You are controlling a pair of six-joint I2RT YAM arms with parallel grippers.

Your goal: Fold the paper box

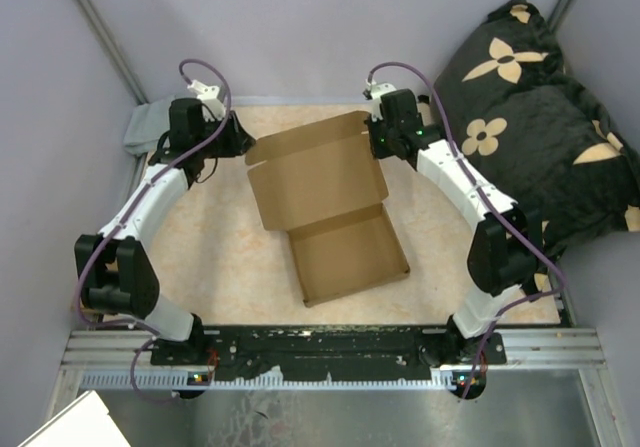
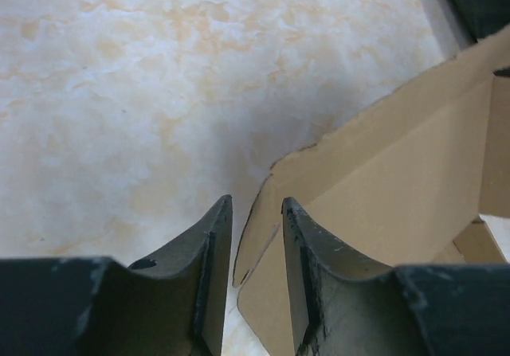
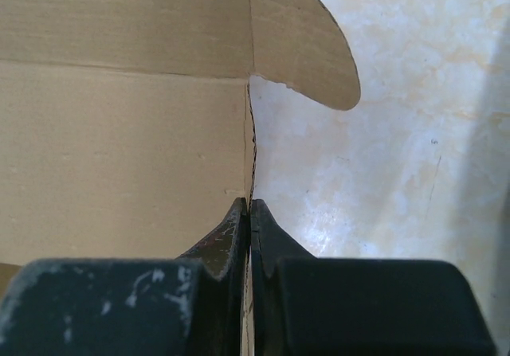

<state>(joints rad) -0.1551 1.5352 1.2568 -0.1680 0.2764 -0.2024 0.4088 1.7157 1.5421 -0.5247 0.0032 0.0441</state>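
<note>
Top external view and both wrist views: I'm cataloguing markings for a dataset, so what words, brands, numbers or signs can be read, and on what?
None can be read in any view.
The paper box is plain brown, with no print on any face or flap that shows.
The dark cushion carries only tan flower shapes, no lettering.

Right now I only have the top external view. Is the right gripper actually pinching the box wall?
Observer: Yes. The right wrist view shows the right gripper shut on a wall edge of the paper box.
Operator: Left one?
Observer: The left gripper is open. The rounded flap corner shows in the gap between its fingers, with neither pad closed on it.
Operator: Anything else at the right corner?
Observer: A rounded tab sticks out past it, untouched.
</note>
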